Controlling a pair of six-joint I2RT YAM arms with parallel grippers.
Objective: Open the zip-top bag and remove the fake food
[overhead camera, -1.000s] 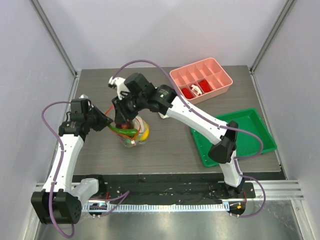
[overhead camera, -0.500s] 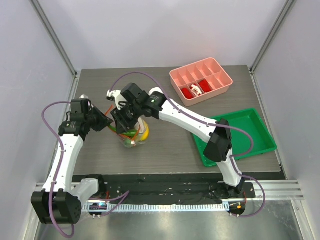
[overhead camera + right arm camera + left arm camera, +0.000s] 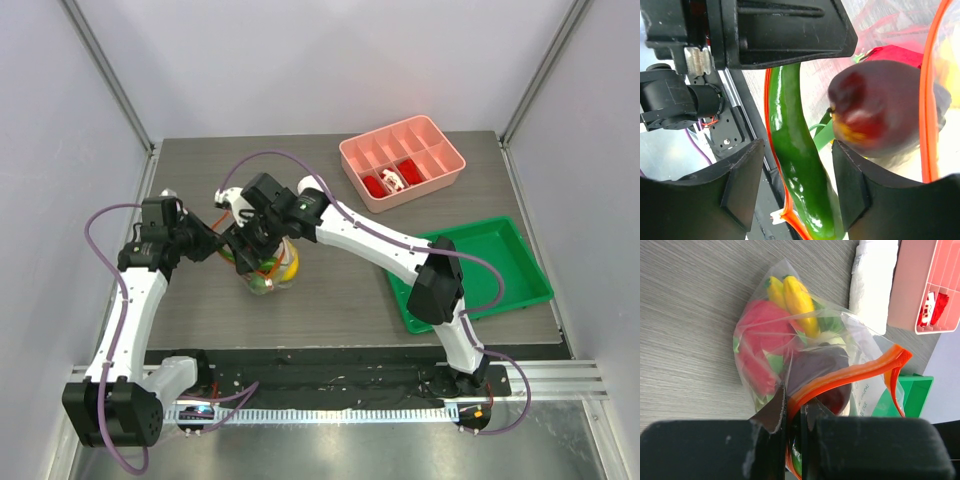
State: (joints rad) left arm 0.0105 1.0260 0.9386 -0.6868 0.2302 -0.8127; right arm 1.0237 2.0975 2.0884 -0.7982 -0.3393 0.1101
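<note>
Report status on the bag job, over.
Left claw shut on orange strip of zip-top bag. Right claw open, straddling green pepper at bag mouth. Fake food inside. Dark red fruit crowds the pepper.

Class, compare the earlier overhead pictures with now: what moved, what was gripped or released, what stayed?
The right gripper moved down into the mouth of the zip-top bag, and now stands open astride the green pepper; nothing newly gripped. The left gripper stays shut on the orange zip strip. The bag, the pink tray and the green tray are unmoved.
</note>
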